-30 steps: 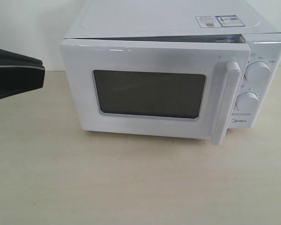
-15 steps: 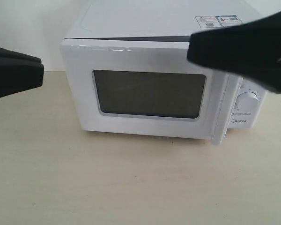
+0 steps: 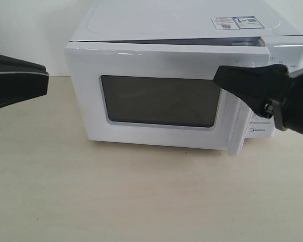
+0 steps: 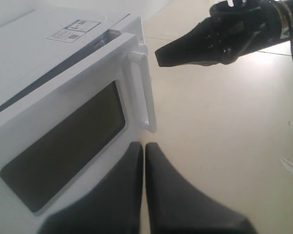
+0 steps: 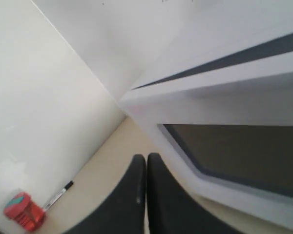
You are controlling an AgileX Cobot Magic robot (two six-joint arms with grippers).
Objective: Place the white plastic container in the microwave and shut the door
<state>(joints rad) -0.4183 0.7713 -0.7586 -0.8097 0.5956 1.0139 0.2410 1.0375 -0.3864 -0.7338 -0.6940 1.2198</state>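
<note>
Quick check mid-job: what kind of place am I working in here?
Probably a lab test bench, not a kitchen: boxy white countertop microwave on a beige tabletop, plain white wall behind, black marker pen lying nearby.

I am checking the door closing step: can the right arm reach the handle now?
Probably yes. The right gripper, fingers shut, hangs just beside the handle, with nothing between them; the door is slightly ajar.

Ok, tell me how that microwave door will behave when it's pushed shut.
The door looks rigid and left-hinged, so it should swing, not flex. Only slightly ajar, it probably needs a light push. The boxy microwave seems unlikely to tip, though it might slide.
</note>
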